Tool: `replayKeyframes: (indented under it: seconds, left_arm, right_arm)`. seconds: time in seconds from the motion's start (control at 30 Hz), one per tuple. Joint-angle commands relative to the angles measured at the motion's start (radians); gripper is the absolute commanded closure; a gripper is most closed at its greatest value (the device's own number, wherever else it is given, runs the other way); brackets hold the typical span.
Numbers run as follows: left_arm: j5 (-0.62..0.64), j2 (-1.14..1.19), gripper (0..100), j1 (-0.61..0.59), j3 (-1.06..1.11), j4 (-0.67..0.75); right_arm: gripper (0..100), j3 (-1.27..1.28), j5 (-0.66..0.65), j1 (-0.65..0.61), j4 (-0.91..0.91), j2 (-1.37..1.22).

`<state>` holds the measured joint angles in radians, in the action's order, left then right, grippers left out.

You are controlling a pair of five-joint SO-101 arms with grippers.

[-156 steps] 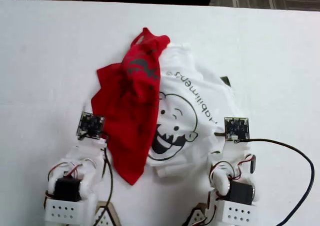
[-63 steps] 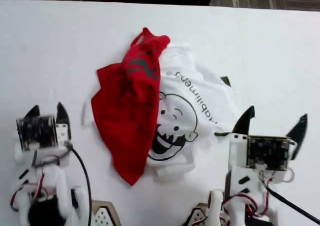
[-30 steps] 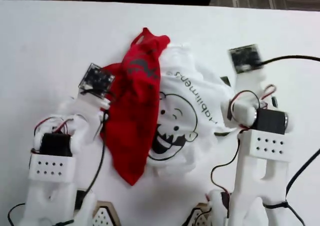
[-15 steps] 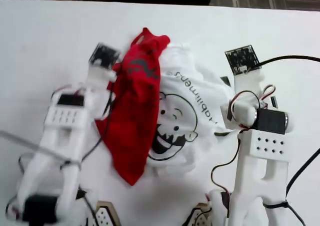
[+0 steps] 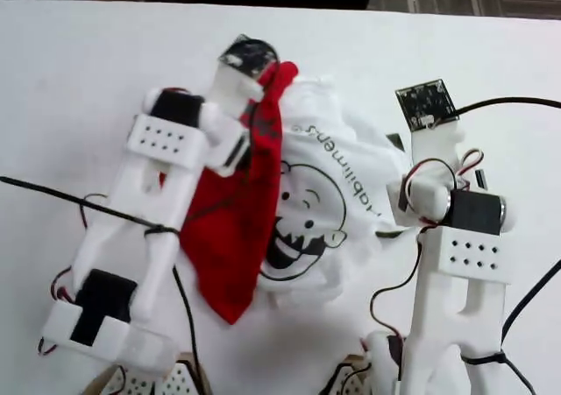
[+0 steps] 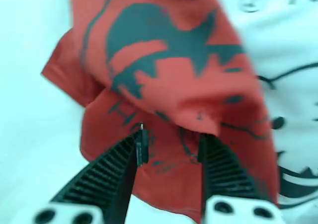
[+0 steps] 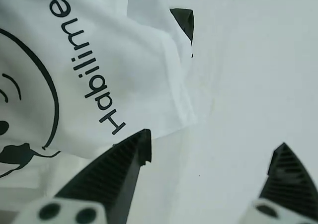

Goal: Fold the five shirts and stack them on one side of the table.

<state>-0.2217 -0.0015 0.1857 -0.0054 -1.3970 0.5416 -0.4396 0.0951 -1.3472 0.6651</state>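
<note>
A crumpled red shirt (image 5: 230, 229) with a dark print lies lengthwise over the left part of a white shirt (image 5: 337, 180) that bears a cartoon face and lettering. The left arm stretches across the red shirt to its far end. In the left wrist view my left gripper (image 6: 171, 147) is open just above the red shirt (image 6: 169, 60), with cloth showing between its fingers. The right arm stands at the white shirt's right edge. My right gripper (image 7: 213, 157) is wide open over bare table, one finger by the white shirt's hem (image 7: 164, 80).
The white table (image 5: 88, 80) has free room to the left, right and far side of the pile. A small dark corner (image 7: 183, 19) pokes out from under the white shirt's right edge, seen too as the dark corner (image 5: 396, 141) in the high view. Cables trail beside both arms.
The left arm has stretched forward along the red shirt to its far end. The right arm has stayed where it was. The shirts have not moved.
</note>
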Motion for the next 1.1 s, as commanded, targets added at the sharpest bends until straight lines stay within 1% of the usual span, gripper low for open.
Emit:
replayKeyframes:
  seconds: [0.0, 0.13, 0.27, 0.4, 0.47, 0.53, 0.6, 0.67, 0.73, 0.77, 0.83, 0.9, 1.07]
  left_arm:
    - [0.008, -0.002, 81, 0.034, -0.050, -0.023]
    - [0.008, 0.006, 80, 0.037, -0.041, -0.005]
    - [0.008, 0.035, 74, 0.037, 0.010, 0.041]
    - [0.003, 0.138, 74, 0.031, 0.036, 0.046]
    - [0.000, 0.183, 76, 0.037, 0.035, 0.048]
    - [0.000, 0.222, 81, 0.038, 0.035, 0.051]
    - [0.000, 0.255, 89, 0.037, 0.035, 0.052]
    - [0.000, 0.287, 99, 0.031, 0.035, 0.046]
    - [-0.015, 0.311, 97, 0.018, 0.036, 0.023]
    - [-0.031, 0.316, 98, 0.006, 0.036, 0.014]
    - [-0.046, 0.310, 97, -0.044, 0.033, 0.000]
    - [-0.049, 0.279, 97, -0.149, 0.021, -0.005]
    - [-0.051, 0.163, 97, -0.522, -0.099, -0.005]
  right_arm:
    - [62.5, -0.005, 0.002, 0.002, 0.010, -0.002]
    - [62.5, -0.005, 0.002, 0.005, 0.008, -0.004]
    - [62.5, -0.005, 0.000, 0.007, 0.008, -0.004]
    - [62.5, -0.005, 0.000, 0.007, -0.012, 0.004]
    - [62.5, -0.005, 0.000, 0.005, -0.021, 0.004]
    - [62.5, -0.005, 0.000, 0.008, -0.021, 0.004]
    - [62.5, -0.005, 0.000, 0.008, -0.027, 0.004]
    - [62.5, -0.005, 0.000, 0.007, -0.035, 0.004]
    - [62.5, -0.005, 0.000, 0.008, -0.035, 0.004]
    - [62.5, -0.005, 0.000, 0.010, -0.035, 0.004]
    - [62.5, -0.005, 0.000, 0.010, -0.041, 0.004]
    - [62.5, -0.005, 0.000, 0.010, -0.048, 0.004]
    - [62.5, -0.005, 0.000, 0.010, -0.048, 0.004]
